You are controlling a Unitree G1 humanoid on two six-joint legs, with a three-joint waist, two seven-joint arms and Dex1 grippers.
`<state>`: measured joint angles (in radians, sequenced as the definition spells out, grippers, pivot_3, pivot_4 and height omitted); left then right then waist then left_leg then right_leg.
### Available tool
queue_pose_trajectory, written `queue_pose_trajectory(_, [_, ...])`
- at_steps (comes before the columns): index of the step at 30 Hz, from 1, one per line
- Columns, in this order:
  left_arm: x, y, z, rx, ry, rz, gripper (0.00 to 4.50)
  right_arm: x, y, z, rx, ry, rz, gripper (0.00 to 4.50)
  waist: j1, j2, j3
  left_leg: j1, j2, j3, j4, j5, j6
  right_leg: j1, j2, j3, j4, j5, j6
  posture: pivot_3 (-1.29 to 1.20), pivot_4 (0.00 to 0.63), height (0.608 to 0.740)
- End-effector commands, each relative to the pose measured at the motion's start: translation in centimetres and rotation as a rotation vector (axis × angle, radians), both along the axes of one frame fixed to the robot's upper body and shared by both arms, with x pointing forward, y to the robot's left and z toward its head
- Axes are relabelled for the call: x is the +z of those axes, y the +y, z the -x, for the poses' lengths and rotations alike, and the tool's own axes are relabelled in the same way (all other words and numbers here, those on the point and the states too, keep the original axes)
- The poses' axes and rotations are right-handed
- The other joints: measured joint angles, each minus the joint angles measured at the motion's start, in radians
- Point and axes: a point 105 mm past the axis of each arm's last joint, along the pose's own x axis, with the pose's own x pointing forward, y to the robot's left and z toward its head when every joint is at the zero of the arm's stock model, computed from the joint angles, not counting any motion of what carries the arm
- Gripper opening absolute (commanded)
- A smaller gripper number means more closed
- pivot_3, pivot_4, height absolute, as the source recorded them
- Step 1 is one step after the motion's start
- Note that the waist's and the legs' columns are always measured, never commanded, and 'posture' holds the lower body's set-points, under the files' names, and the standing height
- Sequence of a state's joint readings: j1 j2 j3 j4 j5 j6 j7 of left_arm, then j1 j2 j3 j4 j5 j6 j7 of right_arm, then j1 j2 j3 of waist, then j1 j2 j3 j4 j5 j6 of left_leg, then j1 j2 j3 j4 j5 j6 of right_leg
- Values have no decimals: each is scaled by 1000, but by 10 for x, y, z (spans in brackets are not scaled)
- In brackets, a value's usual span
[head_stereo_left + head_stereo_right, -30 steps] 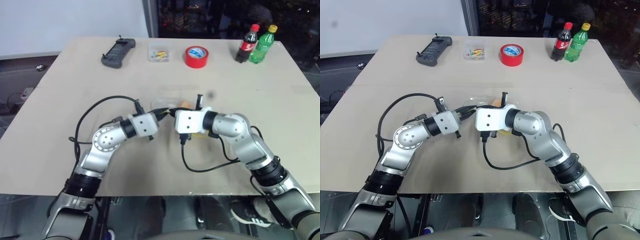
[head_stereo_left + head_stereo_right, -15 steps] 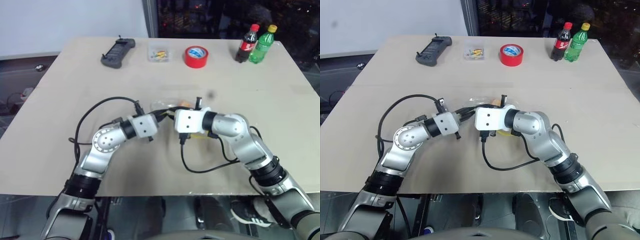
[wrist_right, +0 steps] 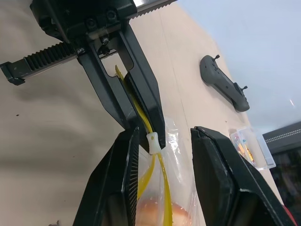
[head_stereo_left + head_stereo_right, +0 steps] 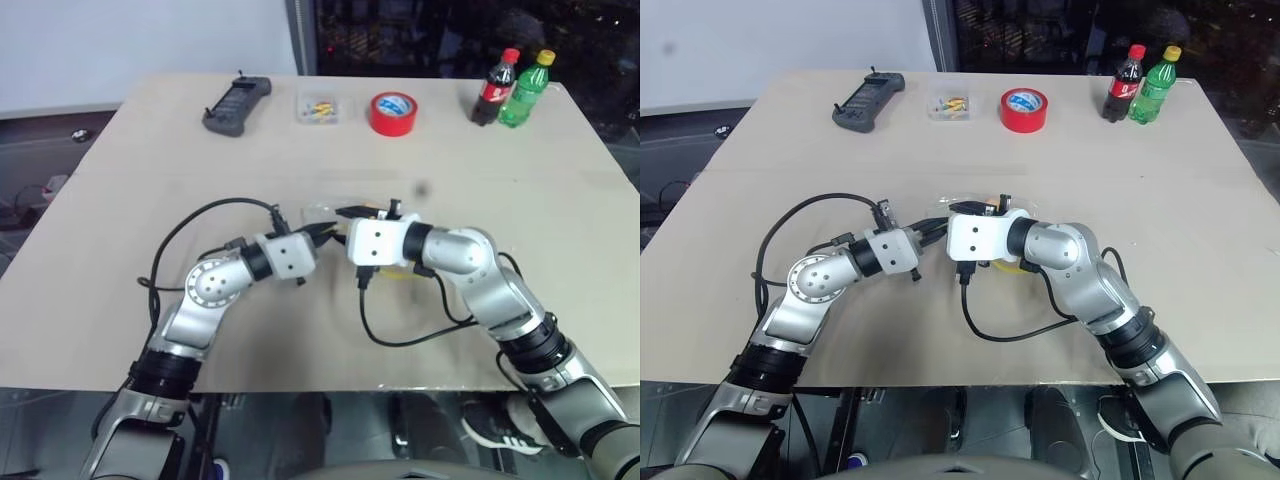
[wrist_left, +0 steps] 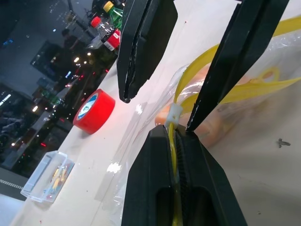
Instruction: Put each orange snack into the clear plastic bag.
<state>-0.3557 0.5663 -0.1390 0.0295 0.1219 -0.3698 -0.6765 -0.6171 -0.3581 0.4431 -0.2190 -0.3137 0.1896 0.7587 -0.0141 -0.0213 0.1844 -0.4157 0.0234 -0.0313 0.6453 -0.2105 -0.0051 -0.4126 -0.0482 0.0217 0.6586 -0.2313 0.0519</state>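
The left gripper has its jaws pinched narrow on the yellow drawstring strip of the clear plastic bag, holding it just behind the small white slider. The right gripper stands partly wide, one jaw on each side of the same strip and slider, not yet closed on anything. An orange snack sits inside the bag, just past the right jaws; I cannot tell whether the second one is in there too. The bag lies on the bench between the two grippers.

The step looks like closing the drawstring. To do it well, the left jaws should keep their firm hold as an anchor while the right jaws close squarely on the slider, not on loose film. Any pull should run straight along the strip, level with the bench, or the bag may twist or tear free.
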Motion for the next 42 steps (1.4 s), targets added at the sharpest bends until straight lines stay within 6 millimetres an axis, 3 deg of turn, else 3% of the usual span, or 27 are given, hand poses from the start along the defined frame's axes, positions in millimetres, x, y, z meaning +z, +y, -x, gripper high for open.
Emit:
queue_pose_trajectory(1, [9,-2,4,-18,-52,-2,0,11,4,6,31,-46,-19,1773,0,0,0,0,0,0,0,0,0,0,0,0,0,0,0,0,150,740])
queue_pose_trajectory(3, [9,-2,4,-17,-56,-4,0,11,5,6,33,-43,-19,1541,0,0,0,0,0,0,0,0,0,0,0,0,0,0,0,0,150,740])
queue_pose_trajectory(5, [9,-2,5,-16,-58,-4,0,10,5,6,34,-41,-17,1007,0,0,0,0,0,0,0,0,0,0,0,0,0,0,0,0,150,740])
queue_pose_trajectory(7, [9,-2,6,-17,-61,-6,0,10,5,6,35,-39,-15,124,0,0,0,0,0,0,0,0,0,0,0,0,0,0,0,0,150,740])
queue_pose_trajectory(8, [9,-2,6,-18,-62,-6,0,9,5,6,36,-37,-13,51,0,0,0,0,0,0,0,0,0,0,0,0,0,0,0,0,150,740])
queue_pose_trajectory(19, [12,3,2,12,-33,49,0,7,1,6,33,-16,-1,51,0,0,0,0,0,0,0,0,0,0,0,0,0,0,0,0,150,740])
queue_pose_trajectory(22, [11,2,2,9,-31,47,0,5,-3,7,30,-14,11,863,0,0,0,0,0,0,0,0,0,0,0,0,0,0,0,0,150,740])
queue_pose_trajectory(24, [12,2,3,7,-36,43,0,4,-4,6,20,-27,16,1748,0,0,0,0,0,0,0,0,0,0,0,0,0,0,0,0,150,740])
queue_pose_trajectory(42, [11,0,7,-13,-115,-41,0,6,3,3,51,-54,22,1748,0,0,0,0,0,0,0,0,0,0,0,0,0,0,0,0,150,740])
